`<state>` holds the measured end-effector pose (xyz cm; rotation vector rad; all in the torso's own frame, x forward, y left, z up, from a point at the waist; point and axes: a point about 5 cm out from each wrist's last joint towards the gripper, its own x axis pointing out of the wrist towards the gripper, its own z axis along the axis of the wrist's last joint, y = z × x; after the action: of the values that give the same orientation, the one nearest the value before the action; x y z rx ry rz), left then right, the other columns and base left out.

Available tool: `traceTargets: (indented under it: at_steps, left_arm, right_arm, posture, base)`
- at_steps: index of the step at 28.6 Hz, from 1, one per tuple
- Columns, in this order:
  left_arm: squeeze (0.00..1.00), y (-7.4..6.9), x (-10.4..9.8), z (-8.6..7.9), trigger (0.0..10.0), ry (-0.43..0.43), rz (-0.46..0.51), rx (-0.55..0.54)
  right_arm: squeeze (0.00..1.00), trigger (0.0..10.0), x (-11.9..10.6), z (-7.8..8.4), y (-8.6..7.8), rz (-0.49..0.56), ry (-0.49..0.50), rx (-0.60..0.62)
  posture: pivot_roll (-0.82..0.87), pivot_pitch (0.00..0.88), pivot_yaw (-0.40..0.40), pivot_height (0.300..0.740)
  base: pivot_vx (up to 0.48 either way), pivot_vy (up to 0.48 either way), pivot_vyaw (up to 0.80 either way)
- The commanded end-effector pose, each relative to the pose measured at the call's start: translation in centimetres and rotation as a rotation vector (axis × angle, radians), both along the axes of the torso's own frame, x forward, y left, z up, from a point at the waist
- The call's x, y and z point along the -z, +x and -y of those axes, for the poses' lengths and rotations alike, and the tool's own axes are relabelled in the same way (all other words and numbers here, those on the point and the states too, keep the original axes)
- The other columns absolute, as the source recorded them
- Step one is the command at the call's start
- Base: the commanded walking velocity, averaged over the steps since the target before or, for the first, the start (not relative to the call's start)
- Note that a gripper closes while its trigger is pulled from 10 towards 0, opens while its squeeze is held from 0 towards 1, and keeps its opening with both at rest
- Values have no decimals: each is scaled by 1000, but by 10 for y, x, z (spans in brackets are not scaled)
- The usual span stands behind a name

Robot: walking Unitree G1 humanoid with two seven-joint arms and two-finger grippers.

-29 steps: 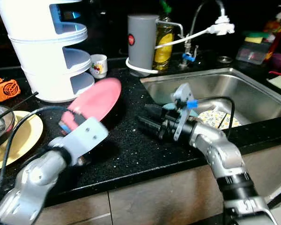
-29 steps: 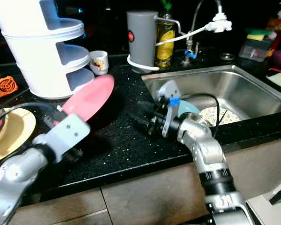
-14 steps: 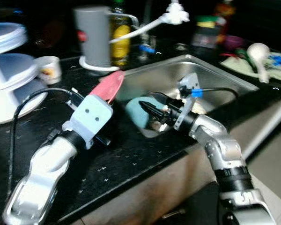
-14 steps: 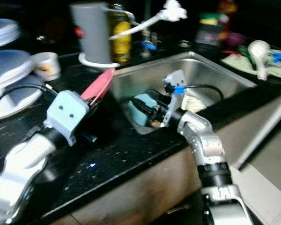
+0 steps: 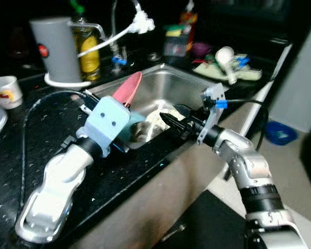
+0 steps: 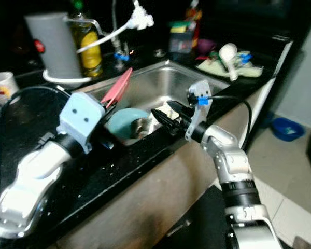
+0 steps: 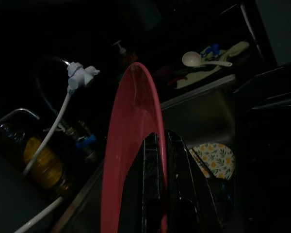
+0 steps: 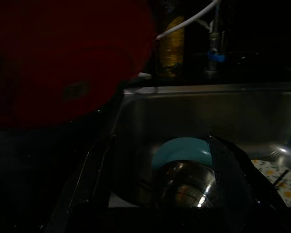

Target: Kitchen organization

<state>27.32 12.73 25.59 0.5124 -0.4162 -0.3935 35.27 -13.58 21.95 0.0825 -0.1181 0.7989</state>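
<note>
Left end effector (image 7: 155, 194) is clamped on the rim of the pink plate (image 5: 127, 88), holding it edge-up over the near left corner of the sink (image 5: 171, 83), beside the black table (image 5: 36, 135). The plate appears rigid, light and smooth, probably plastic or glazed; an edge pinch on so slick a rim could slip or pivot, so a deeper bite is advisable. Right end effector (image 5: 172, 115), fingers apart and holding nothing, hovers at the sink's front edge above the teal plate (image 6: 125, 120) and steel bowl (image 8: 186, 182).

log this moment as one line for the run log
left gripper: shut on pink plate | over sink | right gripper: open at front rim
</note>
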Motion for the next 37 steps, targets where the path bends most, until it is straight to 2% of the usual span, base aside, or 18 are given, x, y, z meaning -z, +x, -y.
traceTargets:
  at_steps: [1, 9, 14, 32, 37]
  left_arm:
    - [0, 5, 3, 1, 10000, 5, -2, -21]
    - [0, 12, 0, 1, 10000, -50, -18, -30]
    - [0, 14, -1, -5, 10000, -57, -19, -53]
    - [0, 16, 0, -5, 10000, -53, -20, -66]
    - [0, 18, -2, -8, 10000, -52, 6, -95]
  right_arm:
    - [0, 10000, 1, -4, 1, 4, -15, -7]
    - [0, 10000, 4, -7, 1, 7, -29, -17]
    - [0, 10000, 4, -8, 1, 14, -23, -17]
    - [0, 10000, 1, -13, 0, 42, 0, -11]
    - [0, 10000, -3, -10, 1, 61, 11, 23]
  posture:
    - [44, 0, -44, 740]
    - [33, 0, -37, 740]
    - [36, 0, -36, 740]
    - [45, 0, -39, 740]
    - [38, 0, -33, 740]
  base:
    - [0, 0, 0]
    - [0, 0, 0]
    - [0, -423, 0]
    - [0, -414, 0]
    - [0, 0, 739]
